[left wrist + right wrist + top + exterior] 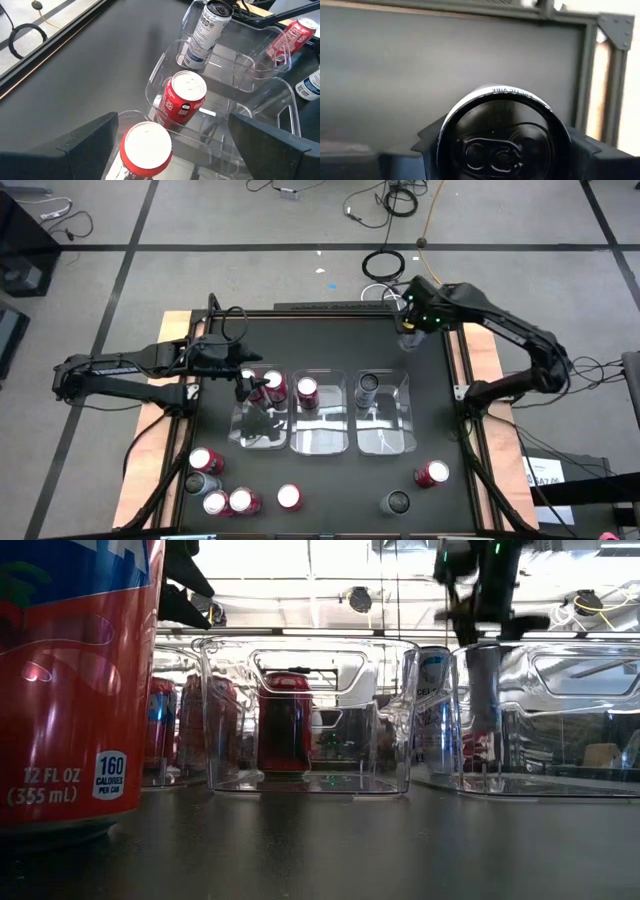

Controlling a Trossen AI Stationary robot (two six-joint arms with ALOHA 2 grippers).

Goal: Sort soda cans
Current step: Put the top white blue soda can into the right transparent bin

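Three clear rigid plastic bins point(322, 442) sit side by side mid-table on the matte black table point(330, 350). Left and middle bins hold red cans point(307, 391) with silver tops; right bin holds one grey can point(367, 387). More cans stand loose along the near edge (mostly red). Left gripper point(250, 380) hovers over the left bin, fingers spread wide, nothing held. Right gripper point(411, 330) at the far right corner, fingers clamped on a dark cylindrical can point(502, 132).

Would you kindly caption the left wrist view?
Open left gripper above a red can in the clear bin.
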